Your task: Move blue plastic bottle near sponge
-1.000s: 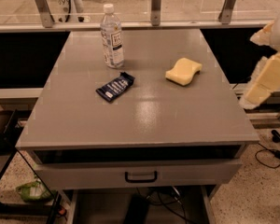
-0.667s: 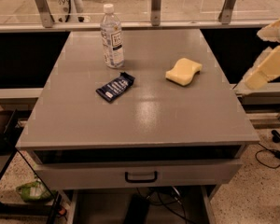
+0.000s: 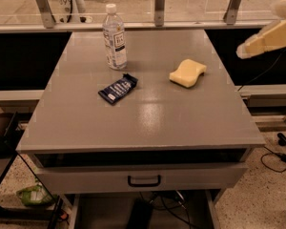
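Note:
The blue plastic bottle [image 3: 114, 37] stands upright at the back left of the grey table, clear with a white cap and a white label. The sponge [image 3: 188, 73] is a pale yellow wavy-sided block lying at the middle right of the table, well apart from the bottle. My gripper [image 3: 269, 35] shows at the right edge of the view as cream-coloured pads, raised beyond the table's right side, away from both things and holding nothing.
A flat dark blue snack wrapper [image 3: 118, 89] lies between the bottle and the table's front. The grey table [image 3: 143, 123] has a drawer with a black handle [image 3: 144, 181] under its front edge. A metal rail with posts [image 3: 159, 6] runs behind it. Cables lie on the floor.
My gripper has risen and tilted at the right edge of the view, moving up from beside the table's right side. The bottle, sponge and wrapper have not moved.

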### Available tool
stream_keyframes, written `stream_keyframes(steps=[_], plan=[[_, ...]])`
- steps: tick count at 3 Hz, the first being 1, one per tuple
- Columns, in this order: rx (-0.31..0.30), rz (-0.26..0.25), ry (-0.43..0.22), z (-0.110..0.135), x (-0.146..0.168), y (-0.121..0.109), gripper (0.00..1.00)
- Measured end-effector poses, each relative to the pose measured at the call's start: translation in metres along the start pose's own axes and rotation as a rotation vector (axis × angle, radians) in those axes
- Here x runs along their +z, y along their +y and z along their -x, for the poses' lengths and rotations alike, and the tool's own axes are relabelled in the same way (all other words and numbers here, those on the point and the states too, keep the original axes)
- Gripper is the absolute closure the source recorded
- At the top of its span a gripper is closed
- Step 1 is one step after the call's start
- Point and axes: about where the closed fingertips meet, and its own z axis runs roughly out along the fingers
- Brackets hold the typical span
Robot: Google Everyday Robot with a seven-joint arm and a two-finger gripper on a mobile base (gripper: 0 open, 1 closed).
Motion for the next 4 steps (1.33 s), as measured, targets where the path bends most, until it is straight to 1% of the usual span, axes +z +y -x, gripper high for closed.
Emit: stream_keyframes(steps=[1, 2, 3, 4], plan=[[0.004, 0.024, -0.052, 0.031, 0.029, -0.018, 0.0], [-0.014, 0.098, -0.058, 0.063, 0.077, -0.023, 0.0], [-0.045, 0.173, -0.057, 0.089, 0.121, -0.018, 0.0], [-0.057, 0.177, -0.068, 0.099, 0.124, -0.018, 0.0]])
